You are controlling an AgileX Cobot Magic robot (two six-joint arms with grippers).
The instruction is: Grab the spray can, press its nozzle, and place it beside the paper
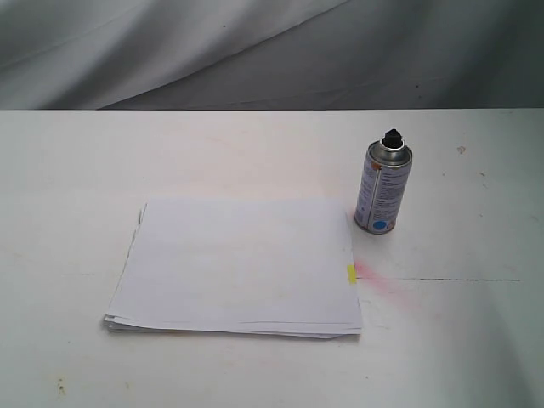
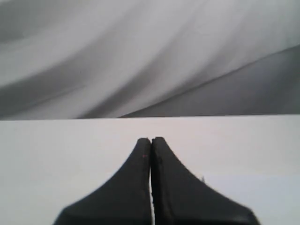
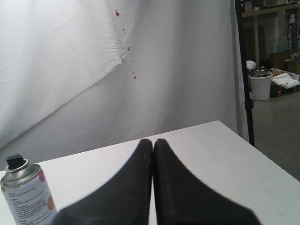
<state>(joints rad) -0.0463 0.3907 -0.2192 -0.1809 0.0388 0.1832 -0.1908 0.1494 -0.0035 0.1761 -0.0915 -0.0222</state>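
On the table, spray can (image 1: 383,189) upright by the paper (image 1: 238,263)

You'll find the can standing on the table (image 1: 85,170) just off the paper's far right corner, black nozzle (image 1: 393,137) on top. Your left gripper (image 2: 151,139) and right gripper (image 3: 153,141) are both clamped together, empty.

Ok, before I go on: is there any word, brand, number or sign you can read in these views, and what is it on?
Nothing can be quoted.
Label on the spray can: lines of print and coloured marks, too small and blurred to read in either view that shows it.
Top sheet of the paper: blank.
Its yellow tab: no writing visible.
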